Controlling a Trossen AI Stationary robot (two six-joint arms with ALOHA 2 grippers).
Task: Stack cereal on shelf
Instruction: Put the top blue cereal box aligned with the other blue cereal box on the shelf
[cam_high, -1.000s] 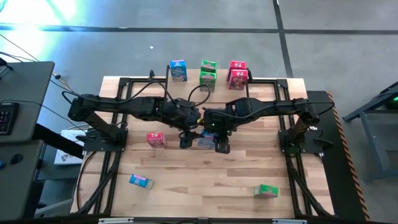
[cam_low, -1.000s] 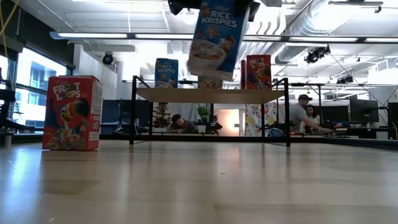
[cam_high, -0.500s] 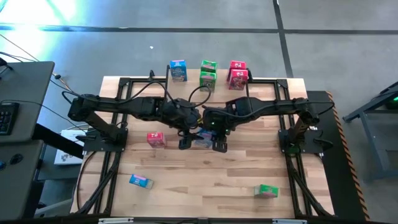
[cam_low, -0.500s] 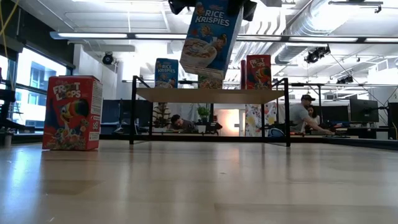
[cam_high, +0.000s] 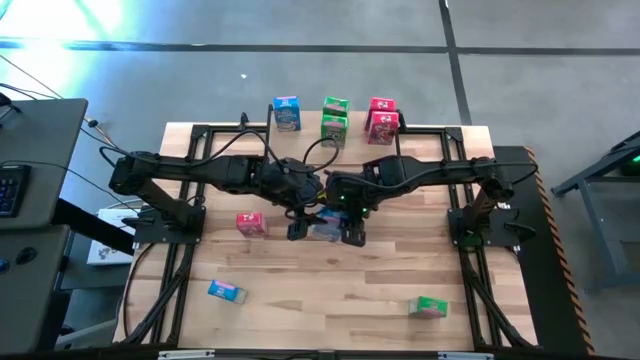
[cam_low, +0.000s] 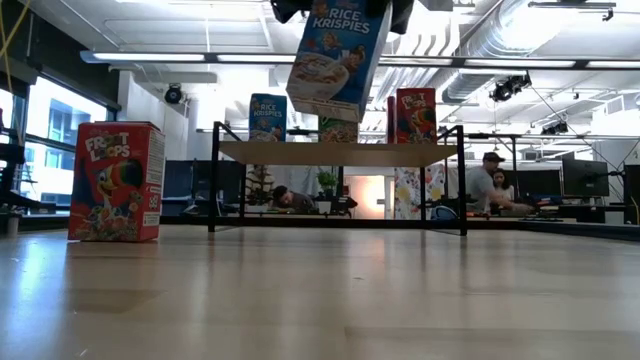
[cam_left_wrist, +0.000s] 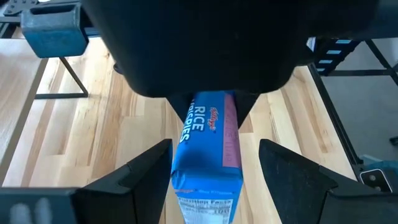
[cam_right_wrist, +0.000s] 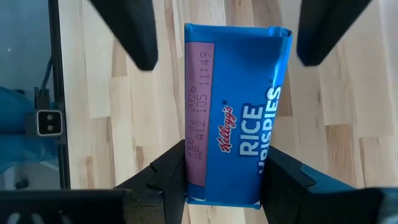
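A blue Rice Krispies cereal box (cam_low: 338, 55) hangs high over the middle of the table, and my right gripper (cam_right_wrist: 225, 155) is shut on it. My left gripper (cam_left_wrist: 214, 146) is open, its fingers standing on either side of the box's other end; a gap shows beside one finger. In the high view the left gripper (cam_high: 298, 230) and right gripper (cam_high: 350, 235) meet at the box (cam_high: 325, 228). At the far edge stands the shelf (cam_low: 335, 152) with a blue box (cam_low: 267, 117) and a red box (cam_low: 415, 115) upright on it. My right gripper pinches the blue box between its two fingers at the end of the top panel (cam_right_wrist: 199, 174) nearest to it. The fingers slant down from above and press on the box from its two sides. The box hangs below them, tilted, clear of the table and above the shelf's height.
A red Froot Loops box (cam_low: 115, 182) stands upright on the table at the left. A blue box (cam_high: 226, 291) lies near the front left and a green one (cam_high: 428, 306) near the front right. Green boxes (cam_high: 334, 118) stand on the shelf's middle. People sit beyond the table.
The blue box has tipped a little further in my right gripper's hold, its lower end swinging toward the table's left. Both grippers have kept their place, and their finger gaps are unchanged.
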